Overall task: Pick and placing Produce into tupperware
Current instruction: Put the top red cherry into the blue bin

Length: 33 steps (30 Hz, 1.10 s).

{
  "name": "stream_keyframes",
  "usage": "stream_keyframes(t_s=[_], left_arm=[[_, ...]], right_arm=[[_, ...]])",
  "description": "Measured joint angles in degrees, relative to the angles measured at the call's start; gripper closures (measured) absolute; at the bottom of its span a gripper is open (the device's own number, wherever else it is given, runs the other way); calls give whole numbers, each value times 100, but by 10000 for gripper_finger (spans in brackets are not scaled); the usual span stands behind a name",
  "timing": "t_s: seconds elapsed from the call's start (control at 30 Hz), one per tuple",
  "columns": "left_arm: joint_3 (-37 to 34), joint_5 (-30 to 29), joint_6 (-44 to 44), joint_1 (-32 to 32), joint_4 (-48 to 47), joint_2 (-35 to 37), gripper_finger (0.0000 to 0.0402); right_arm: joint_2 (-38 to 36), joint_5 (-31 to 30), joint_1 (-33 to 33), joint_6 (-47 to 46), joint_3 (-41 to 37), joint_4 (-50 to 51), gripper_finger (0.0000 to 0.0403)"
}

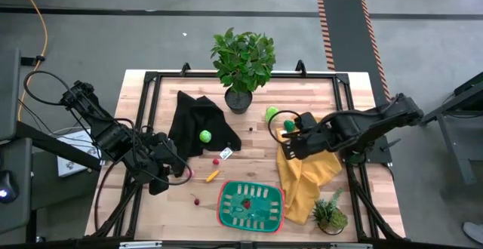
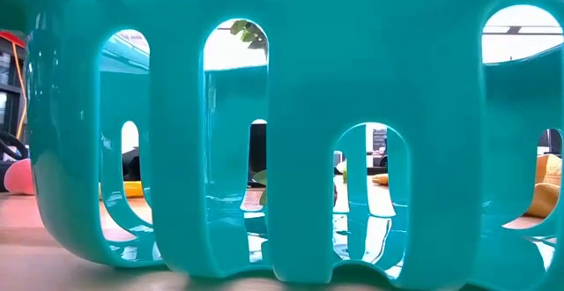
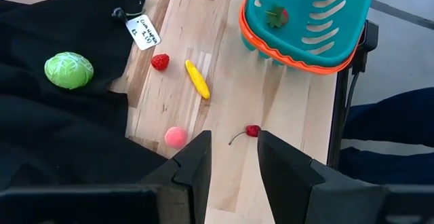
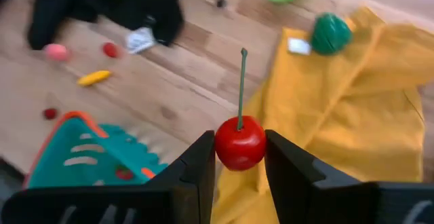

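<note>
The tupperware (image 1: 250,205), a green container with a red rim, stands near the table's front edge; its slotted wall (image 2: 282,106) fills the low view. My right gripper (image 4: 239,157) hangs above the yellow cloth's edge, shut on a red round fruit (image 4: 239,142) with a thin green stem. My left gripper (image 3: 232,157) is open over bare wood, just short of a small red cherry (image 3: 252,130) and a pink ball (image 3: 175,137). A lime-green ball (image 1: 205,136) lies on the black cloth. A yellow piece (image 3: 197,79) and a red berry (image 3: 160,62) lie on the wood. My right gripper pinches the red fruit by its two opposite sides (image 4: 222,146) between the two fingers (image 4: 200,163). The fingers slant down from above. The fruit is lifted clear of table and cloth, and its stem (image 4: 242,88) points forward, away from the gripper.
A black cloth (image 1: 198,121) with a white tag (image 1: 226,154) lies left of centre, a yellow cloth (image 1: 306,177) at the right. A potted plant (image 1: 243,64) stands at the far edge, a small one (image 1: 330,215) at the front right. Green pieces (image 1: 272,113) lie nearby.
</note>
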<state>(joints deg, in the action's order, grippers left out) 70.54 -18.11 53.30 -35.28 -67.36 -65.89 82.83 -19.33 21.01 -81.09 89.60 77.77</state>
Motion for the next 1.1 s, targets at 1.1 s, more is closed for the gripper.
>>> stream_keyframes(t_s=[1.1], left_arm=[[0,9,-269,-1,1757,2,291]], right_arm=[[1022,514,796,1521,-46,-3620,308]])
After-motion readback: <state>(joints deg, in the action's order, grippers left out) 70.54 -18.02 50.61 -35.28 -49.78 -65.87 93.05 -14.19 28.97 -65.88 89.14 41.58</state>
